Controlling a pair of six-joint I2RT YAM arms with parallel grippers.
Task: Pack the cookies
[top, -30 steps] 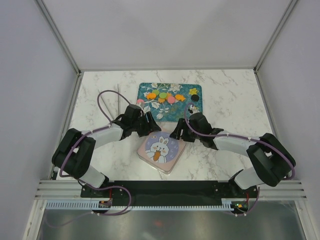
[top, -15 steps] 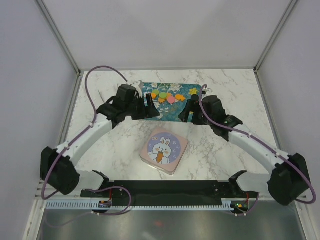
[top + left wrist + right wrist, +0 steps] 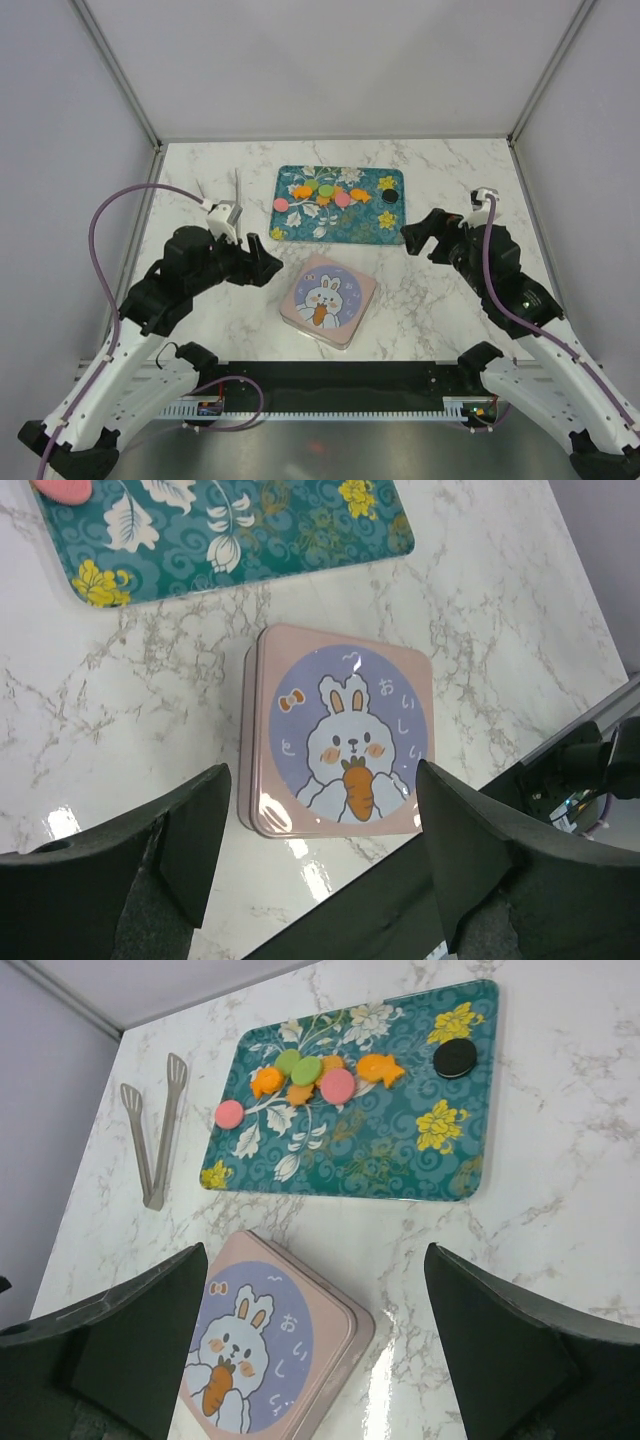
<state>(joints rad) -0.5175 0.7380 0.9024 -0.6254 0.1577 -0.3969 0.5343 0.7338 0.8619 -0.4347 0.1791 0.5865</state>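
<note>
On the white marble worktop (image 3: 440,185) there is a teal tray (image 3: 400,1150) with flowers painted on it. The cookies (image 3: 310,1078) lie on this tray. Most of them sit close together near the middle of its far side. Some are orange, two are green and one is pink. One more pink cookie (image 3: 229,1114) lies by itself toward the left end of the tray. One black cookie (image 3: 455,1057) lies by itself near the right far corner.

Nearer to the arms, apart from the tray, lies a pink square tin (image 3: 340,735). Its lid is on. The lid shows a white rabbit holding a carrot.

A pair of metal tongs (image 3: 155,1130) lies on the worktop just left of the tray.

The left gripper (image 3: 322,790) is up in the air to the left of the tin, and its camera looks down at the tin. Its two fingers are spread wide and there is nothing between them. The right gripper (image 3: 315,1260) is up in the air on the right side, near the right end of the tray. Its fingers are spread wide too, and it holds nothing. Neither gripper touches the cookies, the tray, the tin or the tongs.
</note>
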